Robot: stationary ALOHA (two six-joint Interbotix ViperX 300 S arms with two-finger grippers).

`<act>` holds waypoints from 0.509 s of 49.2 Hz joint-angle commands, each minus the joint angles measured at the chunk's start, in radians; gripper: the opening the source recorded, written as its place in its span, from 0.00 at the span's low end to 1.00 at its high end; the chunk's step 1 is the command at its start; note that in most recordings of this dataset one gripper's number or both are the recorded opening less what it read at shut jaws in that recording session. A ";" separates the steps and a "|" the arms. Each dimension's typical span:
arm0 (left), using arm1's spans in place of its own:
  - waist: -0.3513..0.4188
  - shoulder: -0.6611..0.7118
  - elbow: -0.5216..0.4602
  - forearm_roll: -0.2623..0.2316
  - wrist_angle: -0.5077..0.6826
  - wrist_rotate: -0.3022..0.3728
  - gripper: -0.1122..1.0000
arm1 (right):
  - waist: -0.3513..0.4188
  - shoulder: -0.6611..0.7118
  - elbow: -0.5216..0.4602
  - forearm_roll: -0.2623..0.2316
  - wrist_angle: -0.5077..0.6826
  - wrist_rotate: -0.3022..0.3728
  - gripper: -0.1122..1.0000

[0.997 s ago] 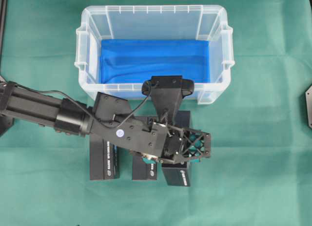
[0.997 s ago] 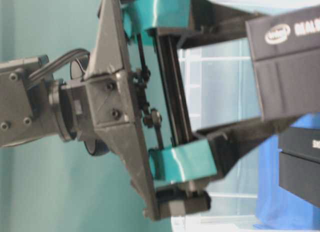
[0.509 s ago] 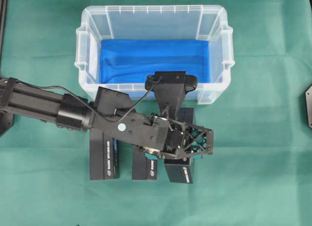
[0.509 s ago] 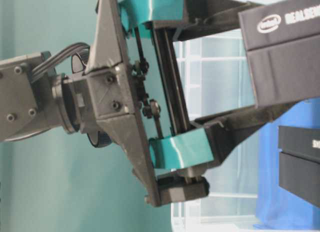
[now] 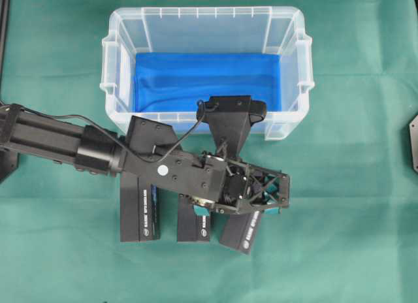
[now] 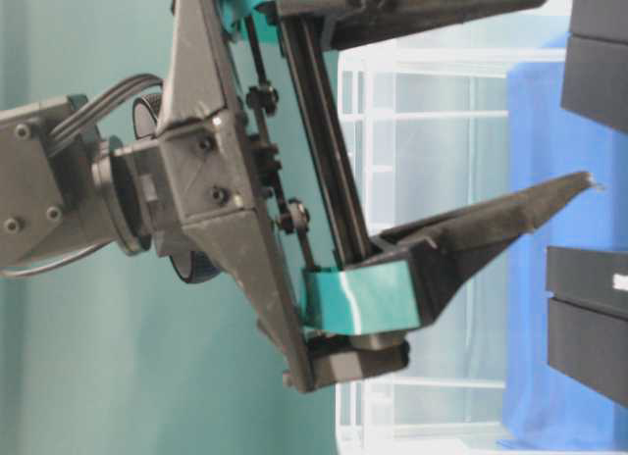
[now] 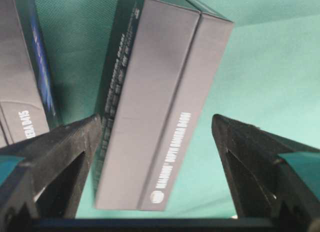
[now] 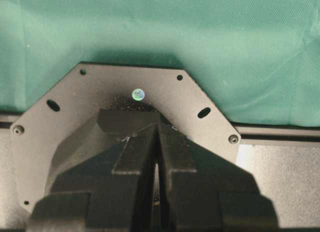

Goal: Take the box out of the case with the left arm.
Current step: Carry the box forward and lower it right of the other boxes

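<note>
Left black open-frame gripper (image 7: 160,137) spread, straddling dark rectangular cardboard box (image 7: 150,107), not pinching. You judge box light, rigid, smooth-sided; grip across long flat faces, mid-length.

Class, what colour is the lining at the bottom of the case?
Bright blue lining, clearest in the overhead view.

Three black boxes (image 5: 138,215) lie side by side on green cloth (image 5: 353,185).
</note>
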 commanded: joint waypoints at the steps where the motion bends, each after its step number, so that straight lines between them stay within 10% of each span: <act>1: 0.005 -0.025 -0.028 0.002 -0.003 0.002 0.92 | 0.000 0.005 -0.026 0.002 0.002 0.002 0.11; 25: 0.020 -0.040 -0.092 0.002 0.043 0.003 0.91 | 0.000 0.005 -0.026 0.002 0.002 0.002 0.11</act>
